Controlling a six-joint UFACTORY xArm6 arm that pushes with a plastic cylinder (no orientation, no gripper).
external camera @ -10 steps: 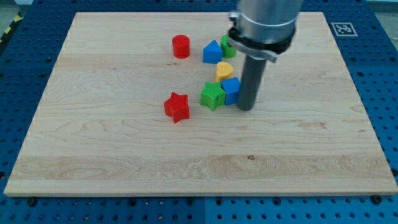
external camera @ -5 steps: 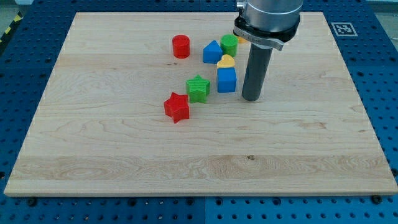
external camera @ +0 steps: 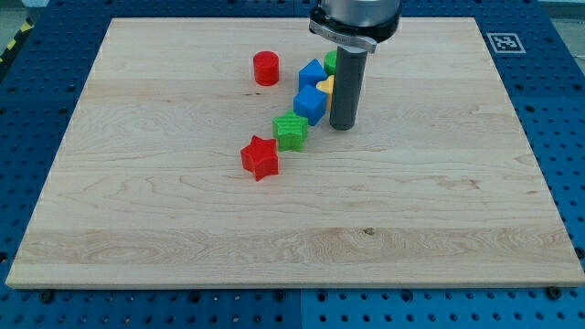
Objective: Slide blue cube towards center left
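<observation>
blue cube [external camera: 310, 104] shifted left, beside tool [external camera: 341, 126]

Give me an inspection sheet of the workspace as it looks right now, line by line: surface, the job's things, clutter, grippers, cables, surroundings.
Surface: wooden board, flat, on a blue perforated base.
Job's things: blue cube, above the board's middle, just to the view's left of my tip; whether they touch cannot be told.
Clutter: red cylinder; red star; green star against the blue cube's lower left; second blue block; yellow block and green block, both partly hidden by the rod.
Grippers: none; the arm ends in a dark rod.
Cables: nothing seen.
Surroundings: printed marker at the view's top right; yellow-black striping at the top left.
</observation>
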